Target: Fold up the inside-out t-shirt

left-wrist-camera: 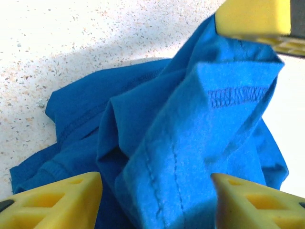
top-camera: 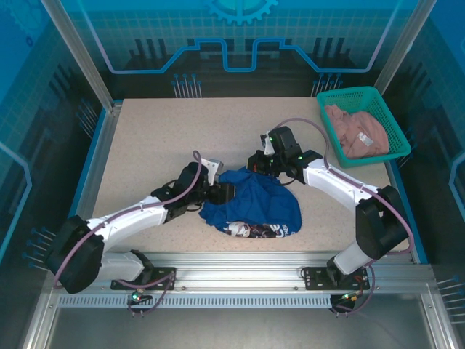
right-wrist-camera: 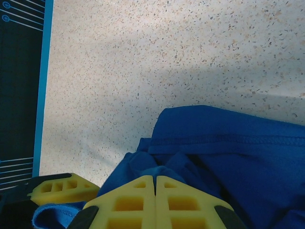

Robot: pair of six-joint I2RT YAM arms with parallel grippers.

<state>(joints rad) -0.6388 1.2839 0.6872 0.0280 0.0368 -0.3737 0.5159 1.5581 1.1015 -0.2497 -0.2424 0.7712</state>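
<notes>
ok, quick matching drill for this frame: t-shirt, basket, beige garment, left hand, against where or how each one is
Things:
1. t-shirt
2. basket
3. beige garment
4. left hand

Places or states:
A. inside the basket
B. open, blue cloth between its fingers
C. far right corner of the table
D. crumpled mid-table

Pairs: 1-D, 2-C, 3-A, 4-B

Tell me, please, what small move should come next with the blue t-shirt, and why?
Probably close the left end effector: it is open with a hemmed fold of the t-shirt between its jaws, while the right end effector looks shut on another edge. With both holding, the bunched shirt could be spread flat.
</notes>
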